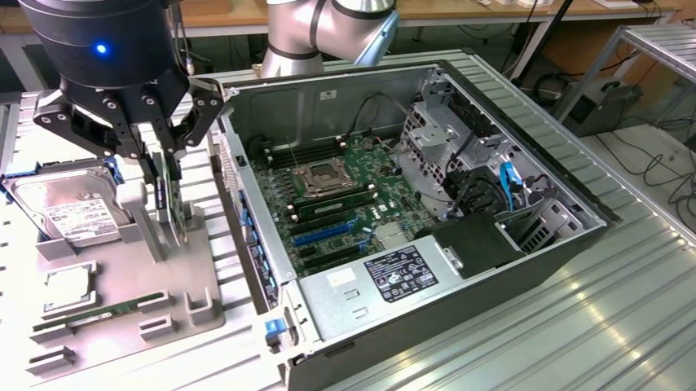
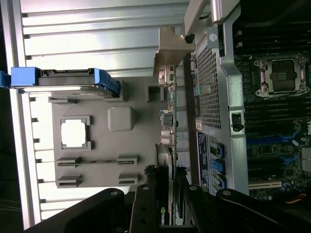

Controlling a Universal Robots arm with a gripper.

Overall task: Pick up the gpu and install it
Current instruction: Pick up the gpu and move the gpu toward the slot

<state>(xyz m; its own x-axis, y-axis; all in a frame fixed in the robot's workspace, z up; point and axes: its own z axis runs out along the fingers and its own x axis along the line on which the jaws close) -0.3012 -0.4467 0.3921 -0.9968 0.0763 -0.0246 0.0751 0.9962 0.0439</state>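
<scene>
Claw (image 1: 161, 175) at ten o'clock in the exterior view, down over the grey holder (image 1: 130, 269) on the desk; fingers (image 2: 146, 194) press both faces of the gpu (image 1: 169, 213), so I read it as grasping the card. The gpu stands on edge, upright, and its lower edge looks seated in the holder's slot: gripped, not yet clear. In the wrist view the card (image 2: 167, 121) runs edge-on away from the fingers to its silver bracket (image 2: 167, 53). Step in hand, by my judgement, is the pick-up. To do it well: pull straight up along the slot, keep the card vertical, no twist, and clear the holder's posts before any sideways travel toward the case (image 1: 326, 98) at three o'clock. The grip sits at one end rather than mid-card, so the card may tilt; go slowly. Drive (image 1: 65, 213) just beside, at nine o'clock, leaves little room. Writing: a small green logo on the card (image 2: 162, 212), possibly Nvidia, not certain; the drive's white label and the black label (image 1: 403, 273) inside the case are printed but unreadable.
</scene>
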